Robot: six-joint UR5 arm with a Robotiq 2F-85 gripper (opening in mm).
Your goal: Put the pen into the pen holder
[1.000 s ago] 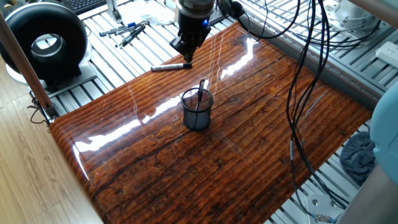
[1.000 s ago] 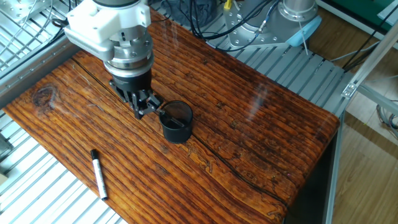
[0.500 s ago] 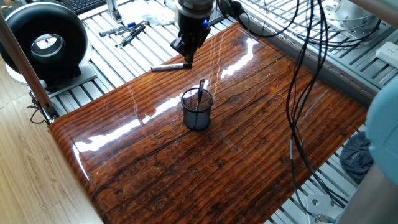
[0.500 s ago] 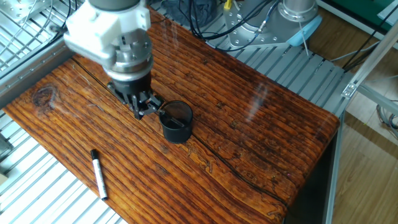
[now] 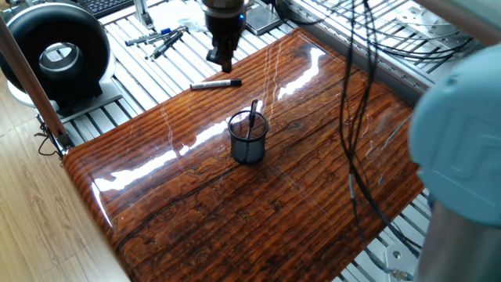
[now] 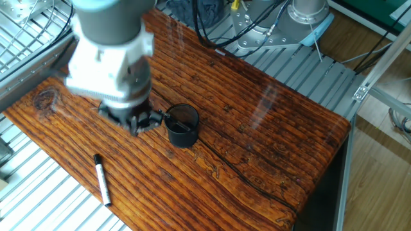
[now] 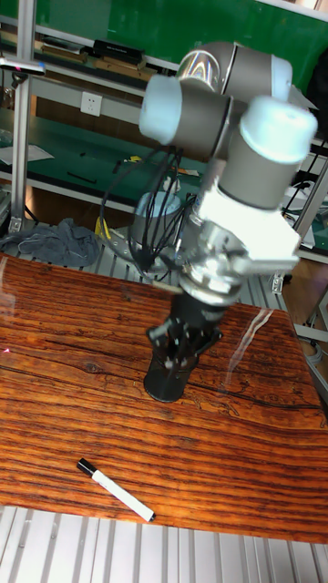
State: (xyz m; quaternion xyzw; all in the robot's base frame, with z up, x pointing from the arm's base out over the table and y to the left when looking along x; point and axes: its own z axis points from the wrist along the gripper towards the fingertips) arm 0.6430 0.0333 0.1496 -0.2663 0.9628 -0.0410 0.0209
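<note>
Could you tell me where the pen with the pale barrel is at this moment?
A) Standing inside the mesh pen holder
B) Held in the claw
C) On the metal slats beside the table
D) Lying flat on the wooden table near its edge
D: the pen lies flat on the wooden table near its edge, apart from the pen holder and from the claw.

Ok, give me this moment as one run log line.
stage: pre-grasp | pen: flat on table, untouched | holder: upright, thin dark pen inside | hand: above table, blurred, grip unclear
</note>
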